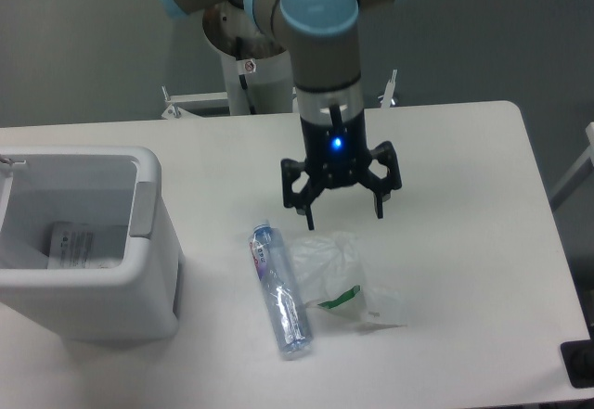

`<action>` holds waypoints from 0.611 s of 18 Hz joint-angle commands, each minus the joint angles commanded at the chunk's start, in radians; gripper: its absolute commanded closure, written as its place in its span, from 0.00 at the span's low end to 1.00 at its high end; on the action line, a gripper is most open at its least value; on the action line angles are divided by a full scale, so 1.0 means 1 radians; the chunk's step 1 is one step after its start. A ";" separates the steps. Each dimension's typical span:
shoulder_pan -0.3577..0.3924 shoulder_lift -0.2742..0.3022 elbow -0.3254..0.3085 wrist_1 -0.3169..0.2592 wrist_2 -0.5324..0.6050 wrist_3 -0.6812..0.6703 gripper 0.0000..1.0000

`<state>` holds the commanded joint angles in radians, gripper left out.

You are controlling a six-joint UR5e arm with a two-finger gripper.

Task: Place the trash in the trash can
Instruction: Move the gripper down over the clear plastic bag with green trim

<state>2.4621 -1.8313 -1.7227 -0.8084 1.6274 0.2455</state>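
Hovering over the white surface [464, 196], my hand [342, 216] hangs with its fingers spread apart and nothing between them, a blue light glowing on its body. Just below lies the clear plastic bag [345, 279] with its green strip, touching the small bottle [277, 291] beside it; the bottle's blue-purple label is too blurred to read. The white trash can [139, 270] stands at the left edge, holding a printed paper, illegible. Behind is a plain grey wall [83, 47].
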 joint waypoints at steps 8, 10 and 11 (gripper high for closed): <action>0.011 -0.169 0.057 0.011 -0.006 0.021 0.00; 0.012 -0.206 0.089 0.011 -0.006 0.064 0.00; 0.012 -0.213 0.090 0.012 -0.009 0.092 0.00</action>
<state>2.4743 -2.0447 -1.6322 -0.7962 1.6184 0.3372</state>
